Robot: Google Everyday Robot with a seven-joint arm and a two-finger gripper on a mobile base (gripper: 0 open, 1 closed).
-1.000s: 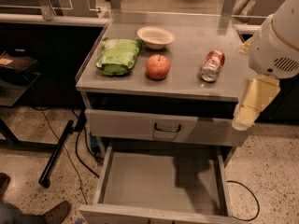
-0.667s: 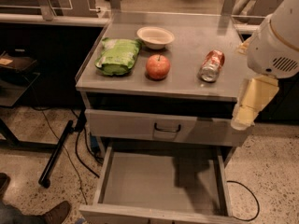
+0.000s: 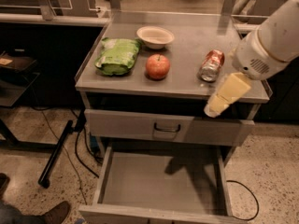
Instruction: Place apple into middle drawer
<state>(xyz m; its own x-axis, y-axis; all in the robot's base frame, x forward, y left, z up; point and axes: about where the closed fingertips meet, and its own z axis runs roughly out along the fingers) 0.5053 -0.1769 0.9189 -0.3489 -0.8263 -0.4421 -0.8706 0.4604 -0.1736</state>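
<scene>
only the arm moved: gripper (image 3: 211, 110), grip state unclear, hangs beside soda can (image 3: 211, 65), apple (image 3: 158, 66) beyond.

The arm (image 3: 275, 31) is a thick, rounded white housing with a round patch of small dark vent holes, ending in a blocky, pale yellow gripper (image 3: 215, 107) just below it, right of centre.
</scene>
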